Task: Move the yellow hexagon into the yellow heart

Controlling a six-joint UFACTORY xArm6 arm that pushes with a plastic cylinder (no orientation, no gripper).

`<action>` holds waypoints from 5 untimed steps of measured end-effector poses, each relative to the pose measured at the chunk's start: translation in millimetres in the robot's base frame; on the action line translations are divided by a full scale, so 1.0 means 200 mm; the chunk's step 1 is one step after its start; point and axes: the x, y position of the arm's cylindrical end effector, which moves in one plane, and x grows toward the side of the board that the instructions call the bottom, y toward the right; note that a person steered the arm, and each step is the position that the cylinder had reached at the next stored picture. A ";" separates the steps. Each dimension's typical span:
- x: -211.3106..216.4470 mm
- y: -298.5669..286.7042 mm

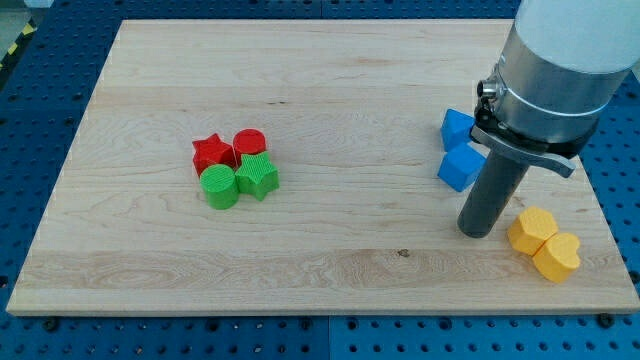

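Rod upright at the frame's right, my tip (pixel 478 232) on the board (pixel 330 90) just left of the yellow hexagon (pixel 532 229), which touches the yellow heart (pixel 557 255) (lower right). Two blue blocks (pixel 460 150) sit behind; red and green blocks (pixel 235 168) cluster left. No claw here.

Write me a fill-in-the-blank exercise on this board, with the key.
1. The yellow hexagon touches the yellow ____.
2. My tip stands to the view's ____ of the yellow hexagon.
3. The red star sits in a cluster of ____ blocks.
4. The two blocks above my tip in the view are ____.

Missing words: heart; left; four; blue.
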 end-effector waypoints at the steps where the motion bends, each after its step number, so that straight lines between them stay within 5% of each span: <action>1: 0.00 0.06; 5: -0.01 0.15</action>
